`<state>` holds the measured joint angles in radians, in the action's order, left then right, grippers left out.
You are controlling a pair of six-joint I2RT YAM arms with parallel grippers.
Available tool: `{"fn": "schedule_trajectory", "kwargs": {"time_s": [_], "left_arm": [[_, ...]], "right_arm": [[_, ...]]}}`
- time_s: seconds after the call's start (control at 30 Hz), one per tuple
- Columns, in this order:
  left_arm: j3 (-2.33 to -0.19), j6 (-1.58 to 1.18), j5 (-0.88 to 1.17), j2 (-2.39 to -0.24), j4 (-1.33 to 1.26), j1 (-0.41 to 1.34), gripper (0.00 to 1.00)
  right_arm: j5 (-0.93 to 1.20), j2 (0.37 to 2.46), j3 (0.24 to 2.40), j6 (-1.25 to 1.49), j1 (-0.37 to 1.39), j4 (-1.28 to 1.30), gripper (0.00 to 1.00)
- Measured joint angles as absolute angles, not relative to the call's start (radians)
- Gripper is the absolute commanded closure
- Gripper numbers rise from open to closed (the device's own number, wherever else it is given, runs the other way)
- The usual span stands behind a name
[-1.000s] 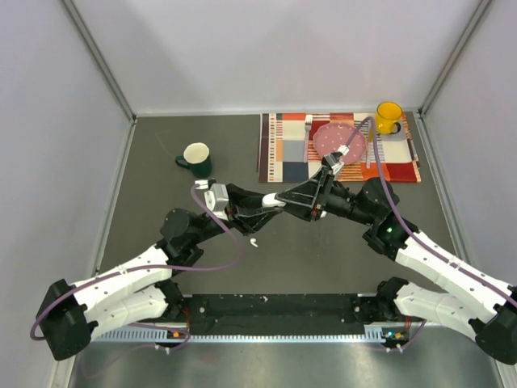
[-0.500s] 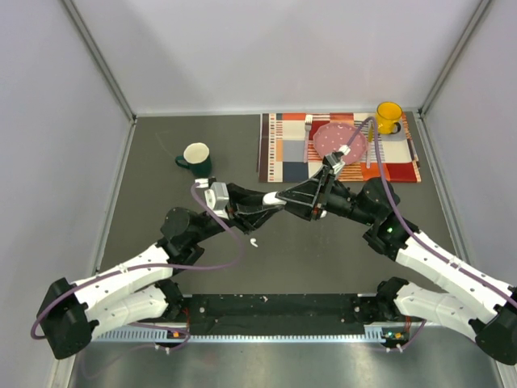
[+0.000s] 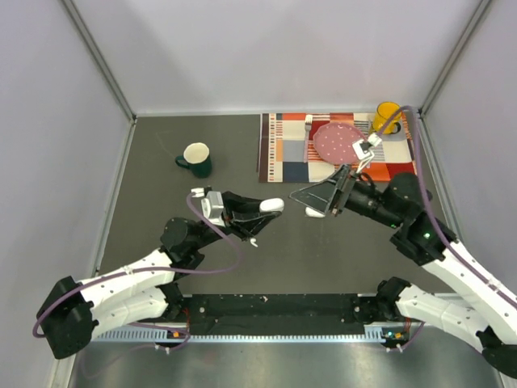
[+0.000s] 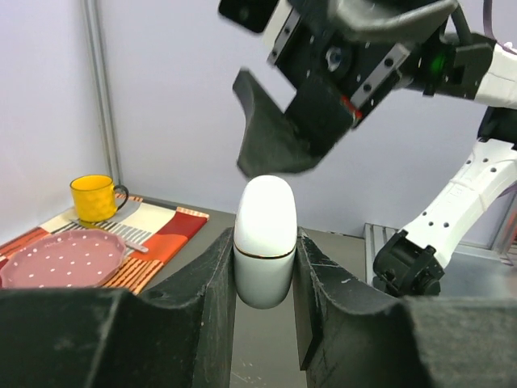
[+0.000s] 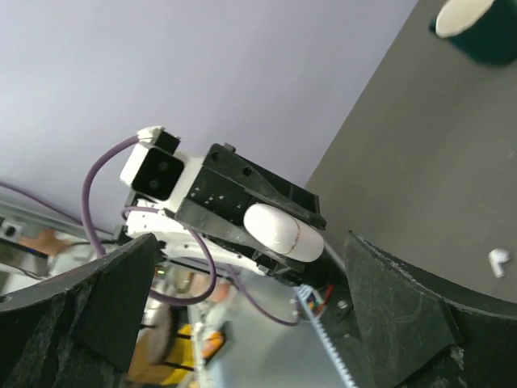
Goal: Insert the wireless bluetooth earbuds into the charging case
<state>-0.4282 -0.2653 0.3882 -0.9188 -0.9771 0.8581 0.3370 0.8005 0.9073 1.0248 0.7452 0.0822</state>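
Charging case (image 4: pixel 264 242): white capsule, seam line unbroken all the way round, lid down. It is held off the table (image 3: pixel 161 218), pinched at its lower half between the two black fingers (image 4: pixel 206 299) of the left gripper (image 3: pixel 262 208), which are pressed against its sides. The rounded top sticks out past the fingertips.

Earbud (image 3: pixel 253 242): one in view, a tiny white piece lying loose on the dark table, just on the near side of the left gripper's fingers and apart from them. The right wrist view shows it alone on the bare surface.

Right gripper (image 3: pixel 307 202): fingers spread wide, nothing between them. It faces the case from the right with a clear gap and no contact. In the left wrist view it hangs above and beyond the case's top.

A white oblong piece (image 3: pixel 314 212) shows at the near finger of the right gripper. I cannot tell what it is.

Surroundings: green mug (image 3: pixel 196 158) on the table at far left. At far right, a striped placemat (image 3: pixel 283 153) carries a pink plate (image 3: pixel 338 141) and a yellow mug (image 3: pixel 388 117).
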Motion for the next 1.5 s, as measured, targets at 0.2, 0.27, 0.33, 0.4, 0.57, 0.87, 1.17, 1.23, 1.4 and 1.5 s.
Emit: {"fn": "schedule_trajectory", "kwargs": {"time_s": [0.2, 0.27, 0.33, 0.4, 0.57, 0.87, 1.17, 1.23, 1.4, 1.5], "left_arm": [[-0.419, -0.284, 0.438, -0.919, -1.050, 0.858, 1.00], [-0.419, -0.281, 0.457, -0.919, -1.065, 0.858, 1.00], [-0.419, -0.277, 0.467, -0.919, -1.071, 0.858, 1.00], [-0.419, -0.270, 0.480, -0.919, -1.069, 0.858, 1.00], [-0.423, -0.260, 0.504, -0.919, -1.068, 0.858, 1.00], [-0.430, -0.259, 0.512, -0.920, -1.033, 0.855, 1.00], [-0.453, -0.259, 0.590, -0.928, -1.013, 0.850, 1.00], [-0.454, -0.260, 0.622, -0.927, -1.014, 0.853, 1.00], [-0.455, -0.263, 0.639, -0.925, -1.015, 0.852, 1.00], [-0.455, -0.263, 0.631, -0.916, -1.013, 0.852, 1.00]], "right_arm": [[0.326, 0.775, 1.033, 0.767, 0.758, 0.232, 0.06], [0.310, 0.792, 1.064, 0.693, 0.791, 0.285, 0.07], [0.289, 0.816, 1.084, 0.642, 0.825, 0.328, 0.07], [0.258, 0.843, 1.104, 0.595, 0.863, 0.372, 0.07], [0.199, 0.910, 1.128, 0.532, 0.915, 0.442, 0.08], [0.163, 0.918, 1.128, 0.517, 0.927, 0.465, 0.08], [0.095, 0.886, 1.128, 0.553, 0.933, 0.442, 0.06], [0.067, 0.884, 1.128, 0.558, 0.933, 0.432, 0.06], [0.065, 0.890, 1.128, 0.571, 0.933, 0.430, 0.06], [0.073, 0.891, 1.127, 0.582, 0.933, 0.419, 0.05]]}}
